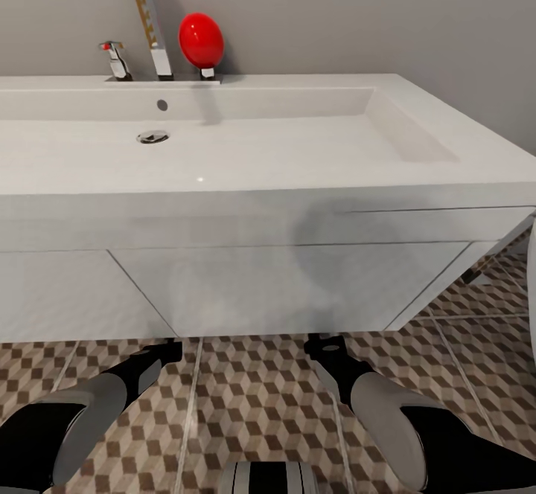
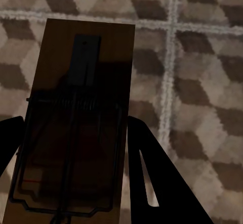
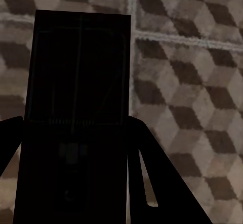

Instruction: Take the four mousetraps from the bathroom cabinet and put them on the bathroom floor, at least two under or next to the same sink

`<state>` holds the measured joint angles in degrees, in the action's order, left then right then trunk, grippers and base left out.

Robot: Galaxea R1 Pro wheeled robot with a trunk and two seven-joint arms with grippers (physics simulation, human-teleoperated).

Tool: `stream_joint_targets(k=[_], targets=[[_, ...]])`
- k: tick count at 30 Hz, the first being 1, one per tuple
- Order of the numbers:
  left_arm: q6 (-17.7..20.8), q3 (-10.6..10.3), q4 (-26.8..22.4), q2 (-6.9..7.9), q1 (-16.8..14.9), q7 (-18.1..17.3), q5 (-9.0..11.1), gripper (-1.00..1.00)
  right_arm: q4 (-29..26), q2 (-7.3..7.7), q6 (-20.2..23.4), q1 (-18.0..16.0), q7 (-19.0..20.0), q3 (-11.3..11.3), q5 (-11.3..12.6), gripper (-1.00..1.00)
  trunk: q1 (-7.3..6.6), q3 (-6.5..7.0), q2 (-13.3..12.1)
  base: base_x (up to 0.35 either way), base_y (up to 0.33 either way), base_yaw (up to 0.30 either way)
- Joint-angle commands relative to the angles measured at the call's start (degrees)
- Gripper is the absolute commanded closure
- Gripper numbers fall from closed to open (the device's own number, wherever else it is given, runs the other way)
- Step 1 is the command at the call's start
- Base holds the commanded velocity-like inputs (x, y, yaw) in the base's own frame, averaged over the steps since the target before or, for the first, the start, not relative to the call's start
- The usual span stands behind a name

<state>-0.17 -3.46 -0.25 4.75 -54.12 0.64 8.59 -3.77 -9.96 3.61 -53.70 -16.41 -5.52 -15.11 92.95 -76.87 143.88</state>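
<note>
Two mousetraps, one in each of my grippers. My left gripper (image 2: 71, 183) is clamped on a mousetrap (image 2: 81, 118): flat brown wooden board, rectangular, with a dark metal plate toward its far end, a coil spring across the middle and a wire bar framing the near half. One black finger (image 2: 152, 178) presses its edge, the other sits at the opposite edge. My right gripper (image 3: 71, 183) is closed the same way on the second mousetrap (image 3: 76, 118), which looks almost black in shadow; I can just make out the wire frame on its far half and the spring line across the middle, little else. Both boards hang above the bathroom floor (image 2: 202, 82), not touching it as far as I can tell. Floor is square tiles with a brown, beige and white cube print and thin pale grout lines. In the head view my left arm (image 1: 82, 412) and right arm (image 1: 394, 419) reach forward low over the tiles, grippers reaching in under the vanity front (image 1: 283, 286). Beyond that, the sink (image 1: 223, 159): long white rectangular basin, round drain (image 1: 152, 136), chrome tap (image 1: 152, 25) at the back edge, a small chrome handle (image 1: 115, 59) beside it, and a red egg-shaped object (image 1: 201, 39) on a chrome base against the grey wall (image 1: 372, 10).
</note>
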Motion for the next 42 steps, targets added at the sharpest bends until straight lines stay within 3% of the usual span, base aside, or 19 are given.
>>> stream_joint_targets(k=[1, 42], targets=[[0.0, -0.4, 0.0, 0.0, 0.0, 0.1, 0.4, 1.0, -0.1, -0.03, 0.3, 0.0, -0.1, -0.5, -0.4, 1.0, -0.01, -0.06, 0.0, 0.0, 0.0, 0.0], [0.0, -0.4, 0.0, 0.0, 0.0, 0.1, 0.4, 1.0, -0.1, -0.03, -0.1, 0.0, -0.1, -0.5, -0.4, 1.0, -0.01, -0.89, 0.0, 0.0, 0.0, 0.0]])
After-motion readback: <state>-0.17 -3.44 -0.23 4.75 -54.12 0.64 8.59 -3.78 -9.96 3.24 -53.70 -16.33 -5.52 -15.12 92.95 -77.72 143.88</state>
